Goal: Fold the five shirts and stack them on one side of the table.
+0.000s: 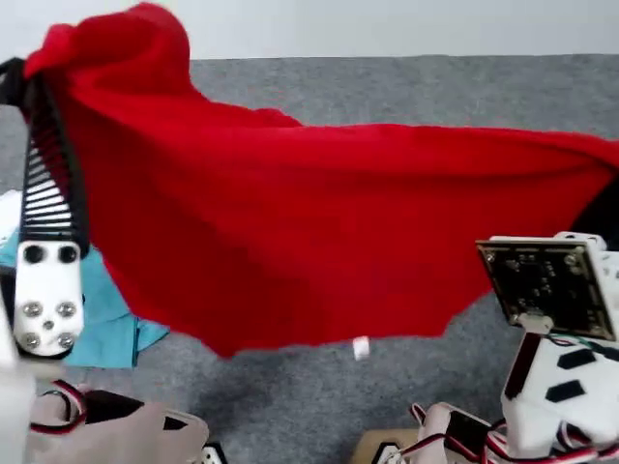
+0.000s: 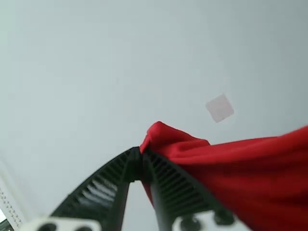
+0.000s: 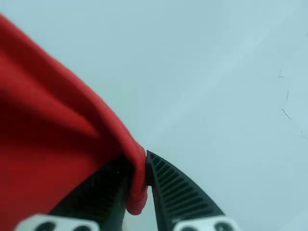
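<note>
- Clamped on the soft red cloth shirt (image 1: 290,242): left gripper (image 2: 141,166) at its far-left corner, right gripper (image 3: 146,168) at its right edge.
- Hangs stretched in the air over the grey table (image 1: 435,87) (partly above a light-blue cloth shirt (image 1: 97,314), near left).
- Probably spreading before the fold; next calls for lowering it flat without letting go.

1 red shirt (image 1: 319,232) | 1 blue shirt (image 1: 104,314) | 2 claws (image 2: 141,156) (image 3: 146,161)

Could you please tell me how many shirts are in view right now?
2. A red shirt hangs stretched between the left gripper and right gripper; a light blue shirt lies beneath its left end. Others may be hidden.
</note>
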`<move>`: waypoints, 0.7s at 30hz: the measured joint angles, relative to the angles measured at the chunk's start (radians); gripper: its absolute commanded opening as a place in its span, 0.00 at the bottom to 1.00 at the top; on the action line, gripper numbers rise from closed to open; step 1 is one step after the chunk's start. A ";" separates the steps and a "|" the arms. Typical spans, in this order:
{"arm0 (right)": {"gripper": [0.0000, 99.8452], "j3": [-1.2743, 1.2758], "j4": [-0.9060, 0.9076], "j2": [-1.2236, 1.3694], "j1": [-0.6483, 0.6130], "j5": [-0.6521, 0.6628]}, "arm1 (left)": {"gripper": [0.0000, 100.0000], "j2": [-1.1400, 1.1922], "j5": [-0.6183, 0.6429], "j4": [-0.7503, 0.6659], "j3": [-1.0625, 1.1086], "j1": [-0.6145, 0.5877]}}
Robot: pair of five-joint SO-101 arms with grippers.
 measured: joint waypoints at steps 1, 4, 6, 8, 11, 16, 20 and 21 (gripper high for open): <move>0.01 0.000 0.000 0.000 0.000 0.006 | 0.00 0.000 0.000 0.000 0.008 -0.008; 0.01 0.026 0.000 0.017 0.000 0.014 | 0.00 -0.002 0.000 0.000 0.083 -0.058; 0.01 0.057 0.000 0.054 -0.002 0.015 | 0.00 -0.002 0.000 0.000 0.192 -0.092; 0.01 0.098 0.000 0.101 -0.021 0.014 | 0.00 0.009 0.000 0.000 0.322 -0.123; 0.01 0.189 0.000 0.186 -0.071 0.014 | 0.00 0.012 0.000 0.000 0.569 -0.152; 0.01 0.434 -0.150 0.371 -0.147 0.014 | 0.00 0.014 0.000 -0.069 1.106 -0.167; 0.01 0.611 -0.359 0.516 -0.186 0.014 | 0.00 0.015 0.000 -0.328 1.548 -0.184; 0.01 0.635 -0.405 0.551 -0.190 0.014 | 0.00 0.015 0.000 -0.417 1.642 -0.189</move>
